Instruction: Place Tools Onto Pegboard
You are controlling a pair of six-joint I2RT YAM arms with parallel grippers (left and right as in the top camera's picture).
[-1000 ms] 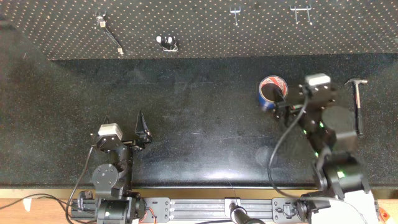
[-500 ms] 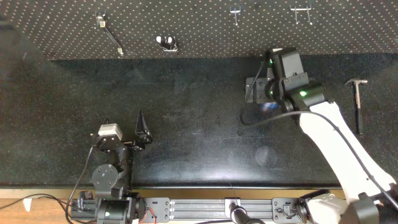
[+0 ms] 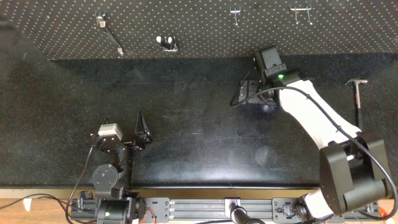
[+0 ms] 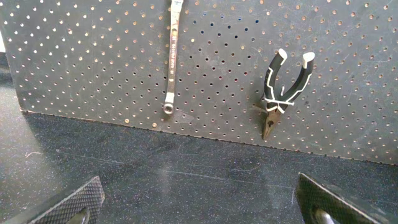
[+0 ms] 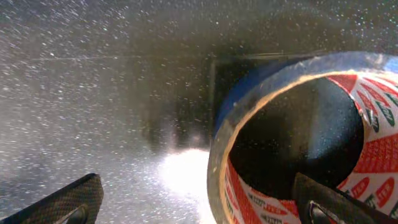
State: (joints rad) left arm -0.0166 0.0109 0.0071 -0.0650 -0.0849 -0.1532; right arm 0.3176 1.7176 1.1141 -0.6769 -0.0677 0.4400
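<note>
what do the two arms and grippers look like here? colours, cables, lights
Left arm: black blocky joints, a pale camera box on the wrist, a black cable looping to the base. Right arm: white shells between black joints, a green light near the wrist, another black cable alongside. Left gripper and right gripper: dark fingers, woven carbon-like texture.

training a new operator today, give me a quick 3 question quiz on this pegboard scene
1. True or false: the hammer already hangs on the pegboard.
2. Which tool hangs beside the wrench? A pliers, B screwdriver, C scissors.
3. Fill in: the open right gripper straddles the wall of a roll of ____.

Key: 1 false, it lies on the table; 2 A; 3 tape.
</note>
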